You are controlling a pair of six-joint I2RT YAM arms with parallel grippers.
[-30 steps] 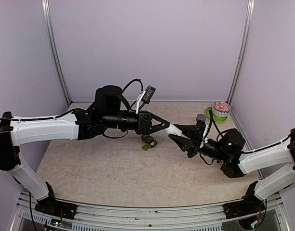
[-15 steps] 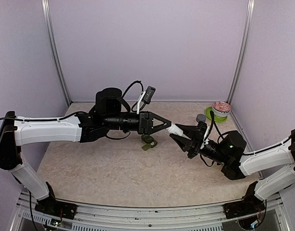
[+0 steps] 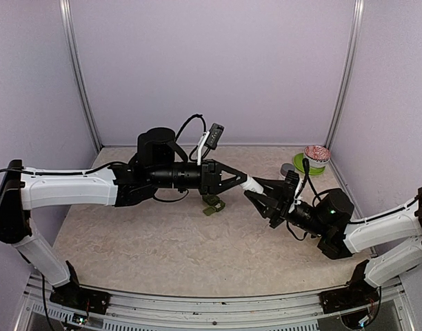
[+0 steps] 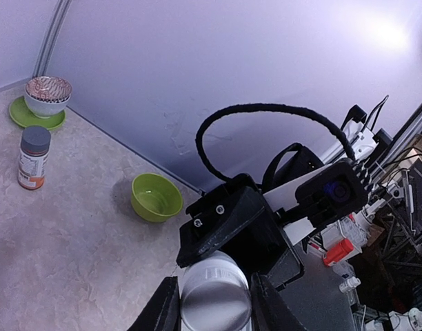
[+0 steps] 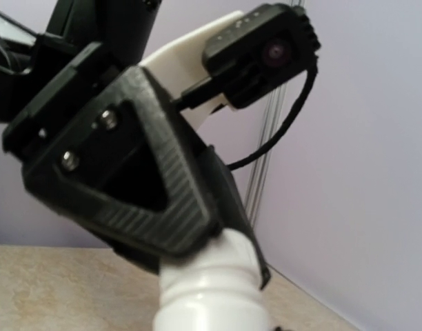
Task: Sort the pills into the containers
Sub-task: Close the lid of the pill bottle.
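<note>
A white pill bottle [image 3: 250,185] hangs in mid-air over the middle of the table, held by my right gripper. My left gripper [image 3: 241,181] is part open around its left end; in the left wrist view the bottle's round end [image 4: 215,298] sits between my two fingers [image 4: 158,312]. My right gripper [image 3: 260,191] is shut on the other end, and its black fingers [image 4: 232,227] cover the far part of the bottle. The right wrist view shows the white bottle [image 5: 212,289] close up, with the left gripper's fingers [image 5: 138,189] around it. No loose pills show.
A second pill bottle with a grey cap [image 3: 287,169] stands at the back right beside a striped bowl [image 3: 316,153] on a green saucer [image 3: 307,165]. A lime green bowl [image 4: 156,197] sits near the right wall. A small dark green object [image 3: 212,205] lies under the left gripper.
My right gripper keeps its hold on the white bottle. The right arm's wrist has hardly moved; the bottle has barely shifted.
</note>
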